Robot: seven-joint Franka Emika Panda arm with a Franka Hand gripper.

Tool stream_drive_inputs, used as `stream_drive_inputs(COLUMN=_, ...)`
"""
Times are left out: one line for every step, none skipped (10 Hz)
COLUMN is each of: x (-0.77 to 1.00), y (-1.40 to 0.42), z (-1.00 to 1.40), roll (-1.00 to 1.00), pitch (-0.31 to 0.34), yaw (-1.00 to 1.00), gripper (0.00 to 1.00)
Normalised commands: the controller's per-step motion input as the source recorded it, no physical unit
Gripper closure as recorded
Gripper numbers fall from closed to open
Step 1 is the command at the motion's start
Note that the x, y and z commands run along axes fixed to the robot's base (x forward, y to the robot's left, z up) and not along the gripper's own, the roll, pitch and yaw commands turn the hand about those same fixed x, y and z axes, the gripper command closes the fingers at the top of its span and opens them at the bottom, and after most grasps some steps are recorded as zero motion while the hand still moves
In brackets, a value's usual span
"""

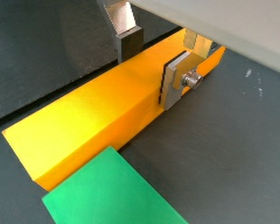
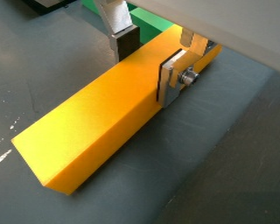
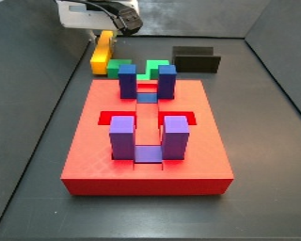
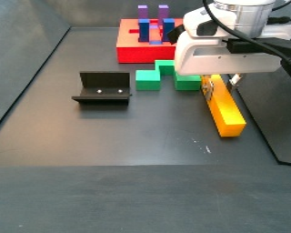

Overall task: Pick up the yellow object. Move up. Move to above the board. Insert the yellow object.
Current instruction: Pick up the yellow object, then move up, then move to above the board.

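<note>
Pickup underway: gripper straddles the yellow object, plates close either side; next, lift.

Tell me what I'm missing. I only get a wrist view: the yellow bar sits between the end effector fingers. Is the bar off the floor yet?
Observer: No lift visible. In a side view the yellow object lies flat on the floor, and the end effector is around its middle.
Operator: Where's the board from there?
Observer: The board sits past the green blocks, on the far side of them from the yellow object.
Operator: Anything else on the floor?
Observer: The fixture stands apart from the yellow object, with the green blocks between the two.
</note>
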Motion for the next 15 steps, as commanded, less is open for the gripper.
stream_drive_inputs(x=0.00, y=0.00, z=0.00, roll=0.00, pitch=0.000, yaw=0.00, gripper=1.00)
stream_drive_inputs(x=0.00, y=0.00, z=0.00, roll=0.00, pitch=0.000, yaw=0.00, gripper=1.00)
stream_drive_inputs(x=0.00, y=0.00, z=0.00, roll=0.00, pitch=0.000, yaw=0.00, gripper=1.00)
stream_drive_inputs(x=0.00, y=0.00, z=0.00, roll=0.00, pitch=0.000, yaw=0.00, gripper=1.00)
stream_drive_inputs(x=0.00, y=0.00, z=0.00, roll=0.00, pitch=0.000, yaw=0.00, gripper=1.00)
stream_drive_inputs(x=0.00, y=0.00, z=0.83, roll=0.00, pitch=0.000, yaw=0.00, gripper=1.00)
stream_drive_inputs(x=-0.01, y=0.08, z=0.83, roll=0.01, pitch=0.003, yaw=0.03, gripper=1.00)
stream_drive_inputs(x=-0.06, y=0.06, z=0.62, roll=0.04, pitch=0.044, yaw=0.00, gripper=1.00)
stream_drive_inputs(x=-0.04, y=0.02, z=0.35, roll=0.08, pitch=0.031, yaw=0.01, gripper=1.00)
stream_drive_inputs(x=0.00, y=0.00, z=1.40, roll=0.00, pitch=0.000, yaw=0.00, gripper=1.00)
stream_drive_inputs(x=-0.01, y=-0.01, z=1.40, roll=-0.01, pitch=0.021, yaw=0.00, gripper=1.00)
stream_drive_inputs(x=-0.05, y=0.00, z=1.40, roll=0.05, pitch=0.036, yaw=0.00, gripper=1.00)
stream_drive_inputs(x=-0.04, y=0.00, z=1.40, roll=0.07, pitch=0.020, yaw=0.01, gripper=1.00)
stream_drive_inputs(x=-0.01, y=-0.01, z=1.40, roll=0.06, pitch=0.028, yaw=0.00, gripper=1.00)
stream_drive_inputs(x=0.03, y=0.00, z=1.40, roll=0.01, pitch=0.072, yaw=0.00, gripper=1.00)
